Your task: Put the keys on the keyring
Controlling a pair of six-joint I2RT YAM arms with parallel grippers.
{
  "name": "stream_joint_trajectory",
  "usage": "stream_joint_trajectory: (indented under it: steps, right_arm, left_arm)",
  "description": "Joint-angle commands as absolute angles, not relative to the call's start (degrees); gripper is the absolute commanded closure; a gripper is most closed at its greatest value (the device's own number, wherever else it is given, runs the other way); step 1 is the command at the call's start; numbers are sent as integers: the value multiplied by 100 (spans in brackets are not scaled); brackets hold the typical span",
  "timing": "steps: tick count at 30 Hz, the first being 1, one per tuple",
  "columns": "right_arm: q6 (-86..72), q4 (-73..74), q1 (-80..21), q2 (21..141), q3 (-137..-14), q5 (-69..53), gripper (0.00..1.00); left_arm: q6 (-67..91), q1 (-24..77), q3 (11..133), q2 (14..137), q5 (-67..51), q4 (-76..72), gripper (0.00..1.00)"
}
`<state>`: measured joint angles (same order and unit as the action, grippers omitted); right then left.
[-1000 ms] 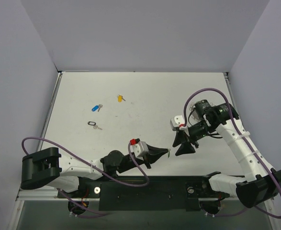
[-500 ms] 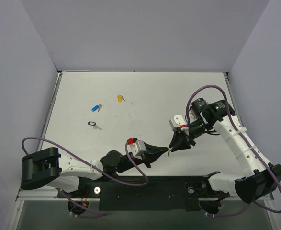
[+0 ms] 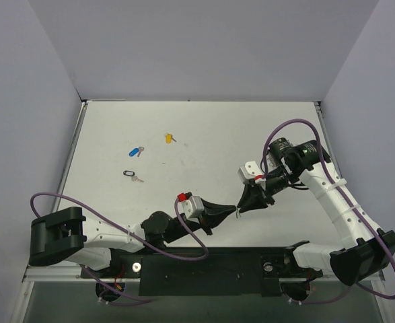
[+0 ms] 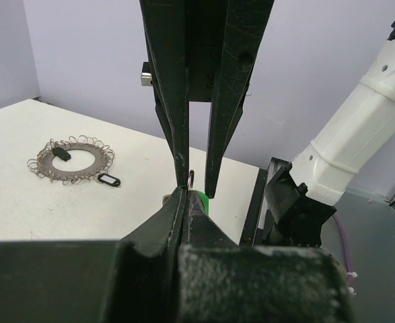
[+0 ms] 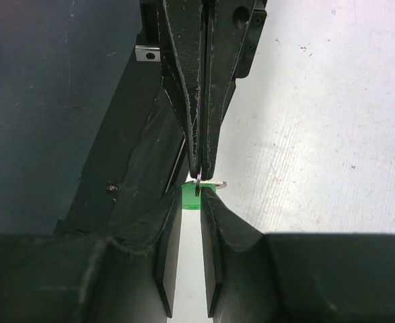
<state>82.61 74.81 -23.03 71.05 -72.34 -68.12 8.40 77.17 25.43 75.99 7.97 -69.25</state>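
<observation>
Left end effector clenches green key; right end effector's grip unclear; keyring distant.

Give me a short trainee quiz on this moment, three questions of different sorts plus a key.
1. True or false: the left gripper is shut on the green-headed key.
2. In the top view, the uppermost key has which head colour? A red, B yellow, C white.
3. In the left wrist view, what lies on the table at far left?
Key: 1 true; 2 B; 3 the keyring.
</observation>
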Motion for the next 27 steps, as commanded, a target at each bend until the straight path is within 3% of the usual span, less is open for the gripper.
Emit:
stream_joint_trajectory:
  steps: [1,22,27]
  right_arm:
    - [8411,8367,-2347,7066,-7356,-7224,86]
    - [8402,8402,-2241,7058,-7427,-7365,85]
    - [8402,8394,-2250,7049,-7400,-7348,89]
  left_arm:
    - [923,7726,2593,7585,853,-7330,100]
    - [976,7734,2619,7673,800,-7330,100]
    - [967,7726,2619,7682,800,-7330,100]
